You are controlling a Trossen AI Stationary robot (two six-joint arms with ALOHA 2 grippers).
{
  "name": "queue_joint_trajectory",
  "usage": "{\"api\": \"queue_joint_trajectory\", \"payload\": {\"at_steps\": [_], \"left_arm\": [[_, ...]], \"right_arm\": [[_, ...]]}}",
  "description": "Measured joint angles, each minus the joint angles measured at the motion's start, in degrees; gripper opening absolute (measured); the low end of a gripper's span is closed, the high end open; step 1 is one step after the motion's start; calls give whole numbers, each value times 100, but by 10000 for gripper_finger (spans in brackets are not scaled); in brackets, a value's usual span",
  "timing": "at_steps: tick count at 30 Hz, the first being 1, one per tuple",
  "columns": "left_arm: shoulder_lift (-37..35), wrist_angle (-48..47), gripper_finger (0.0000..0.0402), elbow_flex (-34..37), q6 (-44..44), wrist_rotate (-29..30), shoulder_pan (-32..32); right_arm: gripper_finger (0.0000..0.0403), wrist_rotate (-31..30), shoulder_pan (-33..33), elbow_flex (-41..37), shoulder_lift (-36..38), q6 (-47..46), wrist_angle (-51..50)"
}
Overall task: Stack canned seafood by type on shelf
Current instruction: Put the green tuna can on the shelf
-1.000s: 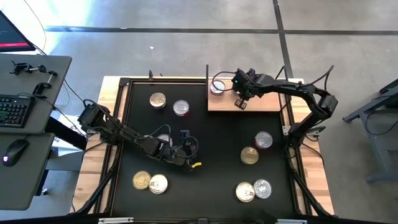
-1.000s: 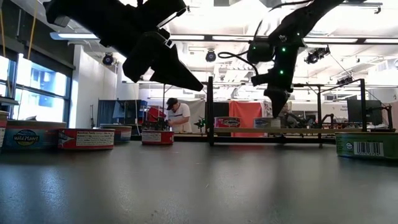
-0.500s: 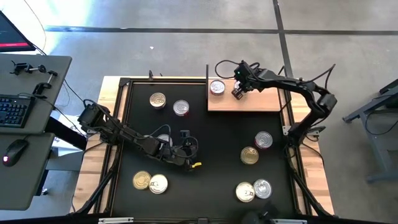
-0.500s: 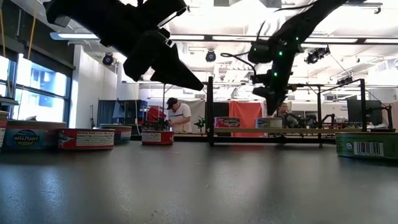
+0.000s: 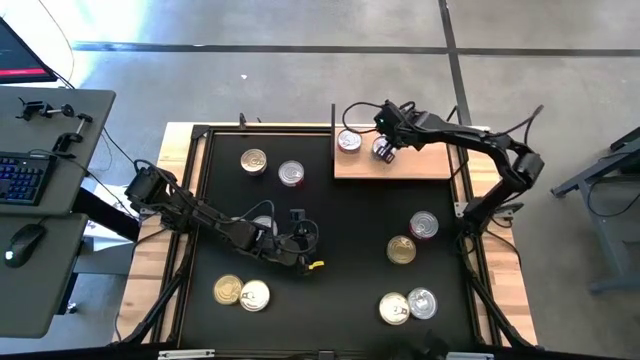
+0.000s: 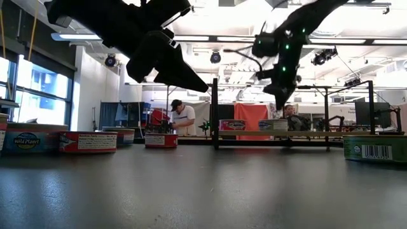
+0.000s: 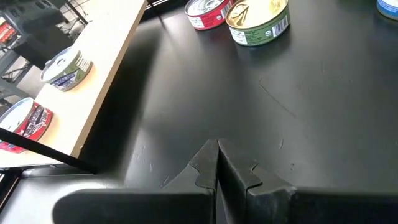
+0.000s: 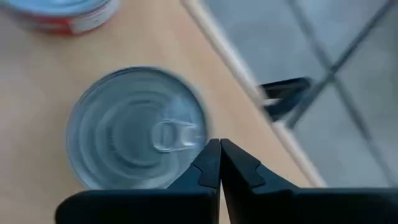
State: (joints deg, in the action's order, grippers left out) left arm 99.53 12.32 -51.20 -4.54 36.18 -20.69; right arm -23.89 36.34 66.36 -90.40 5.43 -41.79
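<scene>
Hovering over the shelf (image 5: 400, 165) at the counter's one o'clock, the right claw (image 5: 385, 147) has its tips pressed together, holding nothing, above a silver-lidded tin (image 8: 135, 127) that rests on the wood beside a red-sided tin (image 5: 348, 141). The left claw (image 7: 217, 155), likewise pinched closed and empty, waits near the mat's (image 5: 340, 300) centre. Doing this step well probably means rising straight off so the tin is not nudged, then fetching a matching tin from those at four o'clock (image 5: 424, 225).

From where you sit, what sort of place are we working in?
Probably a robotics lab or workshop: a desk with a keyboard beside the table, bare concrete floor, and beyond it an open room with a person at benches.
</scene>
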Motion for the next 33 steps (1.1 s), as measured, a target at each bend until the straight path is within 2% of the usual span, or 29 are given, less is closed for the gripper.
{"api": "queue_joint_trajectory", "payload": {"at_steps": [2,5,7,18,23,25,29,33], "left_arm": [[0,2,0,0,2,0,0],[0,1,0,0,12,0,-2],[0,2,0,0,65,0,-2],[0,-13,0,0,103,0,0],[0,-7,0,0,103,0,0],[0,-7,0,0,101,0,0],[0,-5,0,0,104,0,0],[0,2,0,0,126,0,0]], "right_arm": [[0,324,-133,2,121,-38,1],[0,1577,-203,3,202,-68,-143],[0,1915,-180,2,200,-169,-264],[0,1656,427,-651,212,-278,-76],[0,585,465,-722,232,-109,-81],[0,409,419,-729,307,-19,16],[0,622,318,-725,471,38,146],[0,922,429,-725,459,-453,211]]}}
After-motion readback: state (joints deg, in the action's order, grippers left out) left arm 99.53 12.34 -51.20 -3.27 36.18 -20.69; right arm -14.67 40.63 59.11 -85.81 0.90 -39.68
